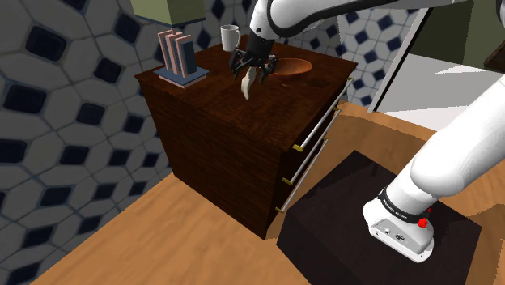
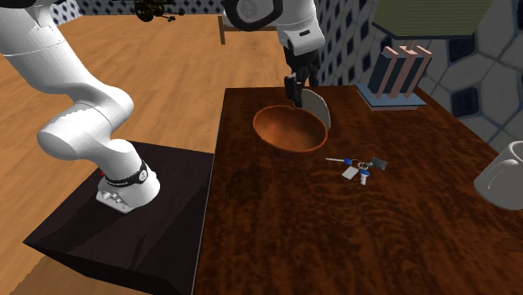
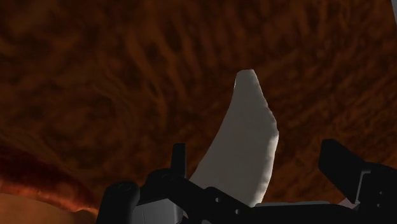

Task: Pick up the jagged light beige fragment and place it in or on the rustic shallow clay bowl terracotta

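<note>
**Shoulder view.** At upper centre the pincer (image 1: 252, 70) hangs over a dark wooden chest of drawers (image 1: 235, 154). It is open around the pale fragment (image 1: 246, 84), which lies on the wood beneath the fingers. The reddish-brown bowl (image 1: 296, 66) sits just right of the pincer in the frame. A white mug (image 1: 230, 36) stands behind, and a rack of books (image 1: 180, 55) is at upper left.

**Second exterior view.** At upper centre the fragment (image 2: 315, 107) appears at the far rim of the bowl (image 2: 277, 134), beside it rather than over the hollow. You cannot tell from this angle whether it touches the rim. Some small metal bits (image 2: 359, 168) lie on the wood to the right of the bowl, and the mug (image 2: 503, 178) is at the right edge.

**Wrist view.** The fragment (image 3: 245, 143) rises as a curved, pointed shard from between the black fingers (image 3: 179, 159). A mottled red-brown surface lies beneath it, and this is the wood, not the bowl.

**Step in hand.** Judged from these views, the pick is not yet done and you are about to grasp the fragment, close to the bowl but not yet centred on it.

**Next move.** Close the fingers on the shard and lift it, then shift the pincer sideways until the shard hangs over the bowl's hollow. Then lower it with the tip kept clear of the rim, and part the fingers only once it is low. A high release could bounce the curved piece out, and the shallow wall gives little to catch it.
</note>
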